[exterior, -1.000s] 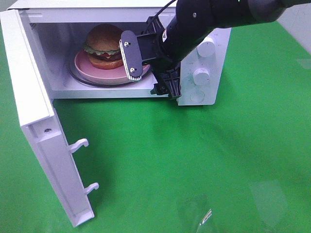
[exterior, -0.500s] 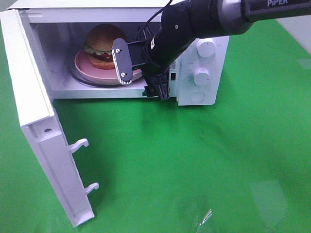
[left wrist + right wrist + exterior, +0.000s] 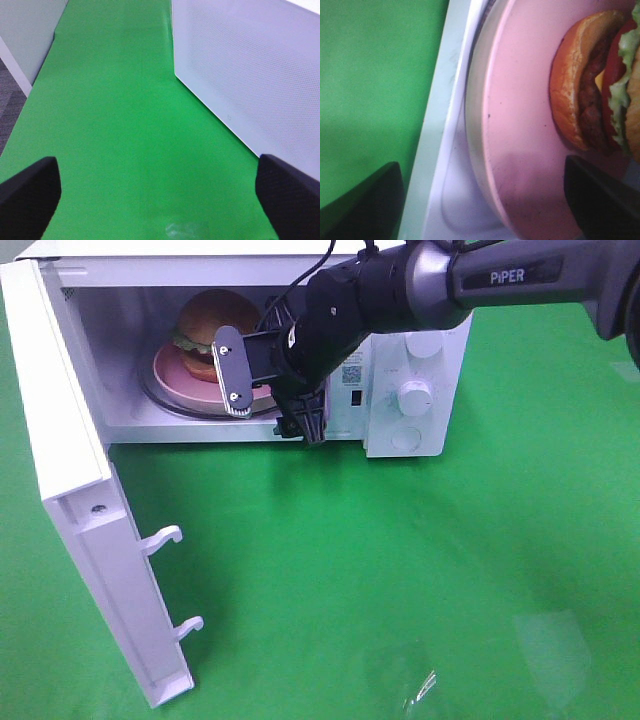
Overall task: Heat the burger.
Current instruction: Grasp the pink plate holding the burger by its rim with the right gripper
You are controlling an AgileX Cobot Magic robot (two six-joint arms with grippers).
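The burger (image 3: 205, 324) sits on a shallow pink plate (image 3: 168, 378) inside the open white microwave (image 3: 420, 300). My right gripper (image 3: 268, 400) hangs open at the front of the cavity, just right of the plate, holding nothing. The right wrist view shows the burger (image 3: 587, 90) up close on the plate (image 3: 520, 125), with my right gripper (image 3: 482, 200) spread either side of the plate's near rim. My left gripper (image 3: 160, 200) is open over green cloth, out of the exterior view.
The microwave door (image 3: 70, 490) swings wide open at the left, with two latch hooks (image 3: 165, 537) sticking out. Two knobs (image 3: 413, 397) sit on the control panel. A white dotted panel (image 3: 250, 65) stands beside my left gripper. Green cloth (image 3: 400, 570) covers the table.
My right gripper has moved left and further into the microwave opening, closer to the plate's rim. The burger, plate and door have not moved.
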